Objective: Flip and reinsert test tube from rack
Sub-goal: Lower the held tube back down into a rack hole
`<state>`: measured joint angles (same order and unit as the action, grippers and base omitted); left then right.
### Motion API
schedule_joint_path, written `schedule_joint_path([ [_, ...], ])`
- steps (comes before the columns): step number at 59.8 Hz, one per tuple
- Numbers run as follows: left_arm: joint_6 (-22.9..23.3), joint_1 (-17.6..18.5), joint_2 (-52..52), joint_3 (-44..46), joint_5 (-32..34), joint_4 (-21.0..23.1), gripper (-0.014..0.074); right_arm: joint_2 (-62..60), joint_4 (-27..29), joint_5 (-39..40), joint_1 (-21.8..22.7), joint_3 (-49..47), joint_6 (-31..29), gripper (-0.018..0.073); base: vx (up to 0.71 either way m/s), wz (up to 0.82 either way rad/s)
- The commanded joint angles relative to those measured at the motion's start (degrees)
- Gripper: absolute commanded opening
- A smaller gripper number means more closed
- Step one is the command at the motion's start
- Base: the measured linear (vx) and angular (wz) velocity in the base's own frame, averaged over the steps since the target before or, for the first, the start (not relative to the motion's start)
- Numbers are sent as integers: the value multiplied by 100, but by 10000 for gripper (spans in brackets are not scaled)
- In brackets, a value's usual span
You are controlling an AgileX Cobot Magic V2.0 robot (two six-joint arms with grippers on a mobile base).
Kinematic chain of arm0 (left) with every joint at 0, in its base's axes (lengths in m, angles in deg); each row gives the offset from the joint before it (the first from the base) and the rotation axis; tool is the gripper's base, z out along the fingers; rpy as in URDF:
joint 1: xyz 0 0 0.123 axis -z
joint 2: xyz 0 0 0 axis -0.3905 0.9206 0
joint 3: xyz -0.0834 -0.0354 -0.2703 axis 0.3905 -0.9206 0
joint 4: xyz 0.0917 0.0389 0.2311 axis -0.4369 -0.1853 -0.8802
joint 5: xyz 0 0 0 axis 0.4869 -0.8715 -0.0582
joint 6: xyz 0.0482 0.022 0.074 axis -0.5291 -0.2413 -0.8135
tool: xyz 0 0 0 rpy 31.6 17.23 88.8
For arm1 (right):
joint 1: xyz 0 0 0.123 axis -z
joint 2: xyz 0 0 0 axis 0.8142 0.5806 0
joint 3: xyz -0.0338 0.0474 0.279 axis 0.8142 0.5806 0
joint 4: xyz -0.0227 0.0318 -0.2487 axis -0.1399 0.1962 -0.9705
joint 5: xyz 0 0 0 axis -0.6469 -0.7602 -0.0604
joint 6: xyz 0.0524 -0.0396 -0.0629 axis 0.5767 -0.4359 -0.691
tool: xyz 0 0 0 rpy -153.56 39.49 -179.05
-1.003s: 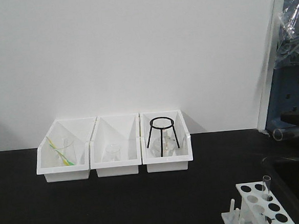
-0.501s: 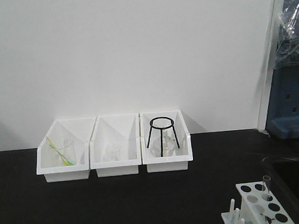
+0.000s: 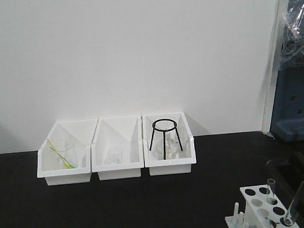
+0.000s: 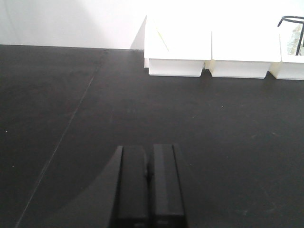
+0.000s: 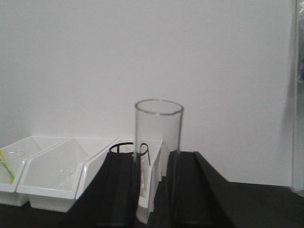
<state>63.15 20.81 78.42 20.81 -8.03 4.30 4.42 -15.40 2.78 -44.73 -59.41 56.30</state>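
front-facing view: bins [image 3: 118,171] behind rack [image 3: 255,197]

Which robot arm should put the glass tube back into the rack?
Right. The right gripper holds the test tube in its jaws, close by the rack. The left gripper is shut on nothing over the black table, with no rack in its view.

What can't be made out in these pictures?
1. Front view: the rack is cut by the bottom edge, so its base and nearest holes are missing.
2. Right wrist view: the lower end of the test tube is hard to make out between the dark fingers at the bottom edge.
3. Left wrist view: glare washes out the bins; their contents are unreadable.
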Motion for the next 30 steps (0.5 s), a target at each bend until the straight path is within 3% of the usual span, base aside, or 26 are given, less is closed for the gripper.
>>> schedule_joint_path([
  [1,1,43,-17,-11,456,21,-6,342,110,1024,37,-129,-88,-6,0,0],
  [5,1,43,-17,-11,456,21,-6,751,240,1447,37,-129,-121,-6,0,0],
  [17,1,43,-17,-11,456,21,-6,1181,36,1442,37,-438,-501,-6,0,0],
  [30,1,43,-17,-11,456,21,-6,971,-282,1442,37,-933,-134,-6,0,0],
])
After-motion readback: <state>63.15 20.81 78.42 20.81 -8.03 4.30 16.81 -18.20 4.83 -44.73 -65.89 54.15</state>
